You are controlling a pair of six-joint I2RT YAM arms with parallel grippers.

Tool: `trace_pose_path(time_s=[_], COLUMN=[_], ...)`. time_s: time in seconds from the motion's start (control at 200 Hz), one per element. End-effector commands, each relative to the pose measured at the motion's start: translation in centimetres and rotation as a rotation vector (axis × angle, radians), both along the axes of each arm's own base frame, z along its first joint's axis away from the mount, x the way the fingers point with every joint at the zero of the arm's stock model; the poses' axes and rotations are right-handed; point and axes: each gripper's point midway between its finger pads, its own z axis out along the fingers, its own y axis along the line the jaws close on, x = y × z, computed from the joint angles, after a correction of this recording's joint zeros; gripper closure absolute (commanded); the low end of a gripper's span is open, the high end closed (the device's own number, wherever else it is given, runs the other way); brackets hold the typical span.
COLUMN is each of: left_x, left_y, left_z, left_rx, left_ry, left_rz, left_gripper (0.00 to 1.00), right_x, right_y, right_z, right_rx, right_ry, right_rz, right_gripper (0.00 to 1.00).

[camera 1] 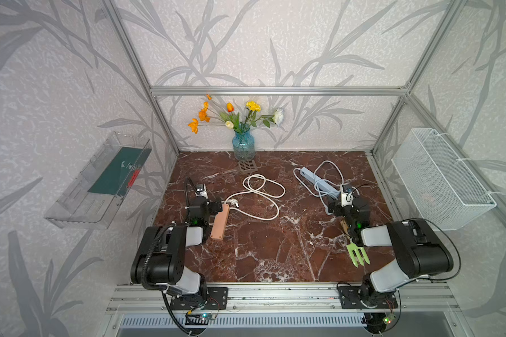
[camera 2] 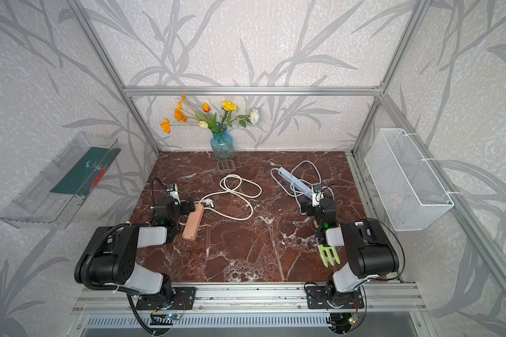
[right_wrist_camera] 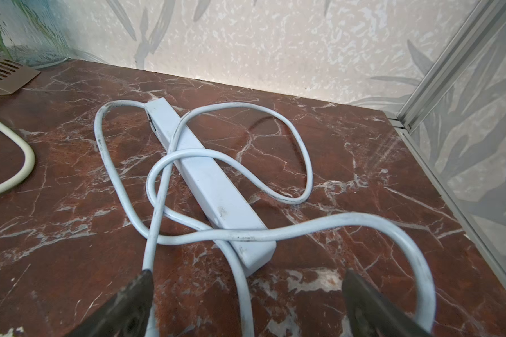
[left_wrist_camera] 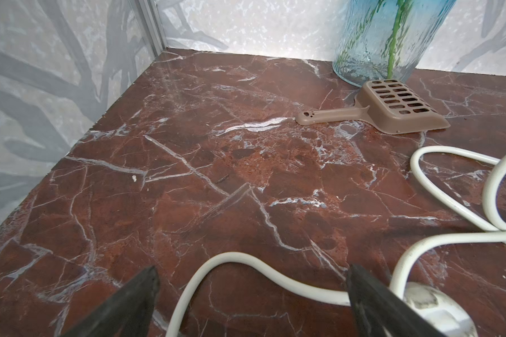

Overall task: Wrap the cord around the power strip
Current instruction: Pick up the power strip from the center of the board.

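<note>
Both hands are open and empty. The left hand [left_wrist_camera: 253, 271] straddles the white cord [left_wrist_camera: 234, 257] beside the peach power strip [camera 1: 220, 222], likely poised to grasp it; the right hand [right_wrist_camera: 247, 274] faces the blue power strip [right_wrist_camera: 211, 181], whose blue cord [right_wrist_camera: 301, 163] lies loosely looped across it on the tabletop [camera 1: 275, 248].

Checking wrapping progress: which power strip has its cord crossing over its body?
The pale blue power strip: its blue cord loops across it. The white cord of the peach power strip lies loose beside it.
</note>
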Motion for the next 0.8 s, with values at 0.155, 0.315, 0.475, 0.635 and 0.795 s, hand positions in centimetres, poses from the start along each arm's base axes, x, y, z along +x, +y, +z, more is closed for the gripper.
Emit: trace_pose_path(time_s=[0.155, 0.315, 0.475, 0.635, 0.795], left_x=[0.91, 0.91, 0.91, 0.91, 0.89], left_y=[0.24, 0.25, 0.22, 0.22, 0.24], left_z=[1.28, 1.29, 1.27, 1.28, 1.24], left_rx=[0.010, 0.010, 0.010, 0.011, 0.008], left_ry=[-0.045, -0.045, -0.045, -0.044, -0.044], left_rz=[-0.001, -0.001, -0.002, -0.002, -0.002], left_gripper=[0.01, 0.01, 0.00, 0.00, 0.01], right_x=[0.68, 0.68, 0.67, 0.64, 0.69], right_y=[0.17, 0.18, 0.17, 0.15, -0.46], right_z=[0.80, 0.77, 0.77, 0.75, 0.83], right_rx=[-0.001, -0.001, -0.001, 0.000, 0.003], right_ry=[-0.025, -0.024, -0.024, -0.024, -0.028], right_rz=[0.001, 0.002, 0.002, 0.001, -0.037], right_gripper=[0.01, 0.01, 0.01, 0.01, 0.01])
